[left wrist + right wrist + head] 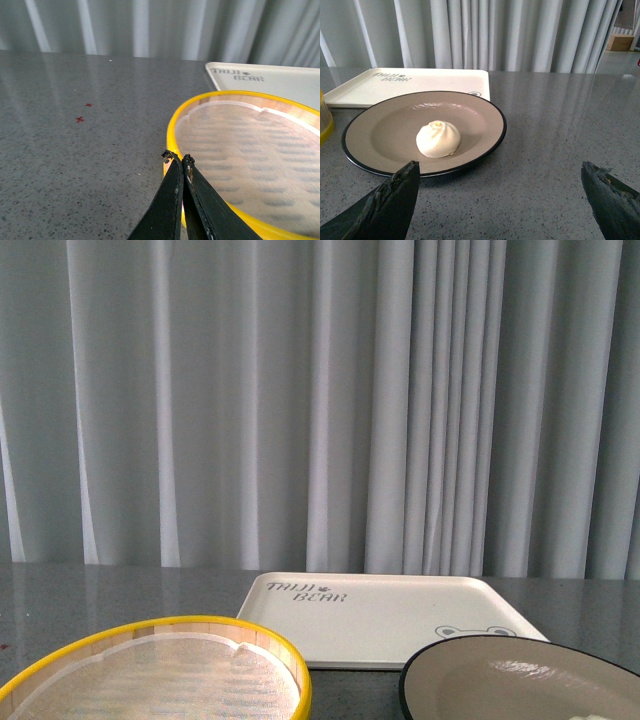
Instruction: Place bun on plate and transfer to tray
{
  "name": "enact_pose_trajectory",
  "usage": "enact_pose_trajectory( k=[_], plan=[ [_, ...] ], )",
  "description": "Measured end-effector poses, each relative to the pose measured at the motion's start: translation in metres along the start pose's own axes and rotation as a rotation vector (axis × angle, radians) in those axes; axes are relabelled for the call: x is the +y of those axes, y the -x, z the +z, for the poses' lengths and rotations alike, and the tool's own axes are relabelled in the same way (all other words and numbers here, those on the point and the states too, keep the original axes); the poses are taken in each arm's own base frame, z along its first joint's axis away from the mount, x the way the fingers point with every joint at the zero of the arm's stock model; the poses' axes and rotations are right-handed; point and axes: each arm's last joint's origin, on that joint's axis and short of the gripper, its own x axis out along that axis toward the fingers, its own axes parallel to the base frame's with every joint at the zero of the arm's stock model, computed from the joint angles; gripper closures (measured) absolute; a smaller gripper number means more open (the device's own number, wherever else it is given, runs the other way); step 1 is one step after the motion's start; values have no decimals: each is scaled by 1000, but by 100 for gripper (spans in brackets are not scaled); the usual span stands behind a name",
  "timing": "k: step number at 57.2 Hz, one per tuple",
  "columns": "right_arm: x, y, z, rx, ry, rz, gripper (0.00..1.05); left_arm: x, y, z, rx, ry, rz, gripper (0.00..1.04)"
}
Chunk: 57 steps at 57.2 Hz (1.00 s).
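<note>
The cream-white bun with a twisted top sits in the middle of the plate, beige-grey inside with a black rim. The plate also shows at the lower right of the front view. The white tray with "TAIJI BEAR" lettering lies behind it, and shows in the right wrist view and the left wrist view. My right gripper is open and empty, just short of the plate's near rim. My left gripper is shut and empty, at the rim of the steamer basket.
A yellow-rimmed bamboo steamer basket with a pale liner stands left of the plate, also in the left wrist view. The table is grey speckled stone with two small red marks. Grey curtains hang behind.
</note>
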Motion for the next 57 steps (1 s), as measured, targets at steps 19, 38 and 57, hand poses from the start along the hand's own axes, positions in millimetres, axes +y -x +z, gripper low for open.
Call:
enact_pose_trajectory(
  k=[19,38,57],
  plan=[
    [0,0,0,0,0,0,9,6,28,-9,2,0,19,101],
    [0,0,0,0,0,0,9,5,45,-12,-20,0,18,101],
    [0,0,0,0,0,0,9,5,59,-8,-34,0,18,101]
  ],
)
